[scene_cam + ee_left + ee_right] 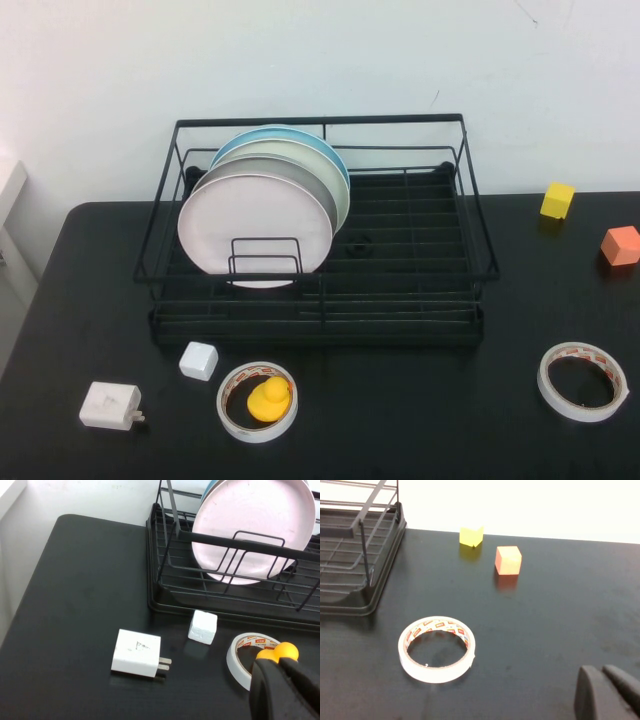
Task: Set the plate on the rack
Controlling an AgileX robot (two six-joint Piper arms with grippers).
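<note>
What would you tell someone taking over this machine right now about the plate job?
Left gripper: off the high view, raised over the table's left front near the tape roll with the yellow duck; fingers look shut, holding nothing.
Right gripper: also off the high view, above the table's right front by the other tape roll; fingers look shut, empty.
The plate, pale pink, stands upright at the front of the stack in the rack, behind the small wire holder.
Done: plate is racked. Left: nothing visible, apart from parking the arms.

The high camera is looking down at most of the table (60, 300). Both wrist cameras are looking closer, each sharing the rack (320, 225) with it.
</note>
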